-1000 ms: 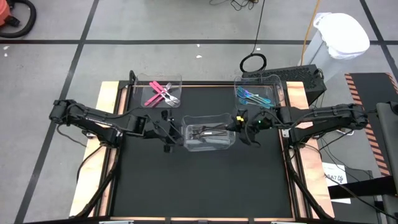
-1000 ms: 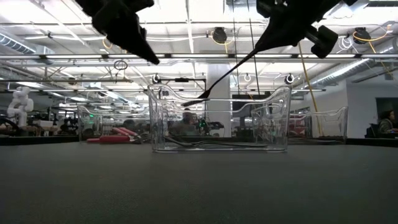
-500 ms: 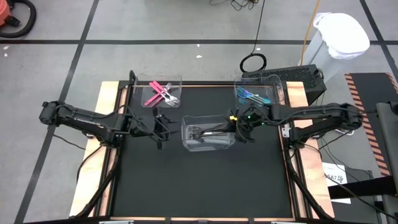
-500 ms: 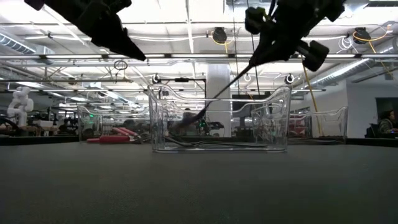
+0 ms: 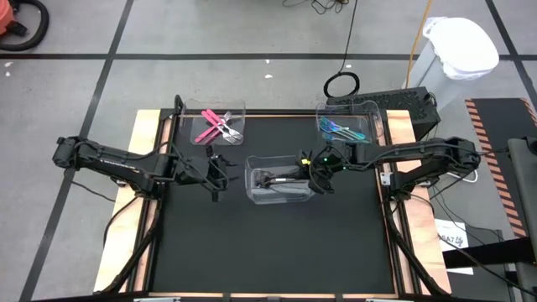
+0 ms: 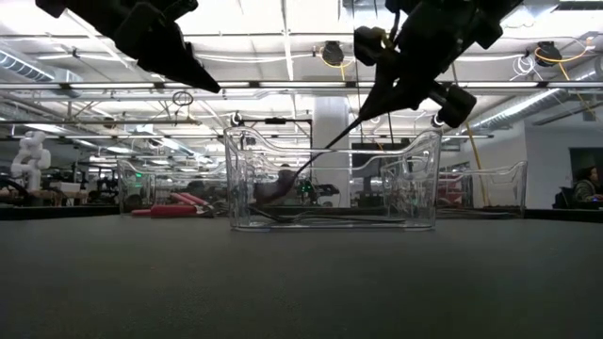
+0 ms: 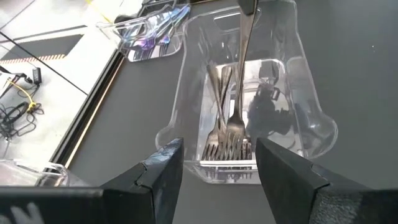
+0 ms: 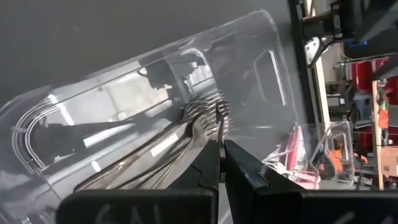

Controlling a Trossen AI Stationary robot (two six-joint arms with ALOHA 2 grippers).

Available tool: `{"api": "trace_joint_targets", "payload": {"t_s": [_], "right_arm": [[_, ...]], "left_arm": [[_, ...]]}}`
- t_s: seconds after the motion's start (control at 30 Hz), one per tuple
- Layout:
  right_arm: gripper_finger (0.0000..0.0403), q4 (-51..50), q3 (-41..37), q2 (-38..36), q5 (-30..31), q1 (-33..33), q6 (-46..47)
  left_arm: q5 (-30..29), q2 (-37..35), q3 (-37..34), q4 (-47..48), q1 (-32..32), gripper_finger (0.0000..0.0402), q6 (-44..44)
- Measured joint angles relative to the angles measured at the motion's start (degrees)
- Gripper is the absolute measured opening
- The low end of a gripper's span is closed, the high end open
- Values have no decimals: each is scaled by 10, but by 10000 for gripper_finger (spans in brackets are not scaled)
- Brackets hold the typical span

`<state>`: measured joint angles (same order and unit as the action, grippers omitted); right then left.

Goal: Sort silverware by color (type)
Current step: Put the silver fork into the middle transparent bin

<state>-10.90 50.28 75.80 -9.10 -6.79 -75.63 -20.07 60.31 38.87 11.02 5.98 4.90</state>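
A clear bin (image 5: 277,198) at mid-table holds several grey metal forks (image 7: 219,134). My right gripper (image 5: 312,174) stands over the bin's right end, shut on one more grey fork (image 6: 320,155). That fork slants down to the left, with its tines (image 7: 234,133) low inside the bin. My left gripper (image 5: 216,174) is open, holds nothing, and hovers just left of the bin. Pink silverware (image 5: 216,126) lies in a bin at the far left. Blue-teal silverware (image 5: 340,129) lies in a bin at the far right. My right gripper pinches the grey fork's handle (image 8: 219,127) near its free end between the two fingers. It comes slanting down from the table's right side, roughly in line with the fork. The fork tilts down into the bin; whether its tines rest on the forks below, I cannot tell.
The three clear bins are the only things on the black mat (image 5: 268,243), which has free room toward the near edge. A white bag-lined bin (image 5: 460,46) and a dark box (image 5: 403,105) stand beyond the table's far right corner.
My right gripper has moved down and toward the table's left, over the middle bin. The fork's tine end has sunk from rim height to low inside the bin. My left gripper has drawn back toward the table's left edge, still open.
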Motion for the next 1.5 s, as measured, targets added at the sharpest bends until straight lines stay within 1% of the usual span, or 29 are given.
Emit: {"api": "trace_joint_targets", "payload": {"t_s": [0.5,0.83,1.5], "right_arm": [[5,-1,0,1,0,0,1],[34,-2,0,1,0,0,10],[36,-3,0,1,0,0,20]], "left_arm": [[0,0,0,0,0,201,0],[0,0,0,0,0,201,1],[0,0,0,0,0,201,4]]}}
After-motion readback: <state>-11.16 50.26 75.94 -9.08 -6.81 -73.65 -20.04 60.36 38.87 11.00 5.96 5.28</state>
